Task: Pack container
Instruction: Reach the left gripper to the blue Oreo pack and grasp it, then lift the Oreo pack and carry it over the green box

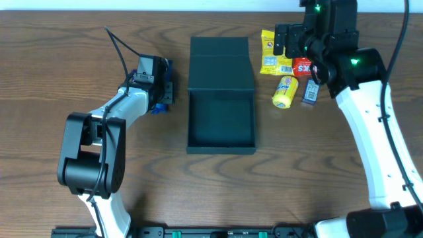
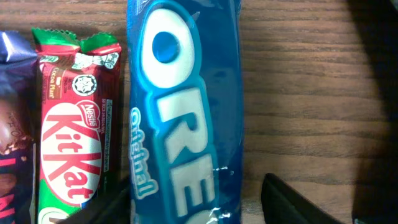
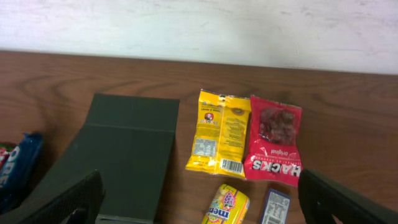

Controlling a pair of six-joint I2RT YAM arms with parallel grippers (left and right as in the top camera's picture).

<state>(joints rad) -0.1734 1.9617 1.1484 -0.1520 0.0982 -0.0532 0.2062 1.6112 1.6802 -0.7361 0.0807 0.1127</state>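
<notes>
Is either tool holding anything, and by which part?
Nothing is held. The left tool straddles the Oreo pack with a gap showing; right tool is open, empty.

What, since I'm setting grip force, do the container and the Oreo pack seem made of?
The container looks like rigid board or plastic, matte dark teal: flat walls, crisp edges, no glare. The Oreo pack looks like thin glossy plastic film: soft highlights and wrinkles near its lower end.

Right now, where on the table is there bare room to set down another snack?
Bare wood lies in front of the container, toward the near edge, and at the far-left corner. A wide area runs between the container and the right arm. Crowded: snack packets right of the lid, Oreo pack and KitKat on its left.
</notes>
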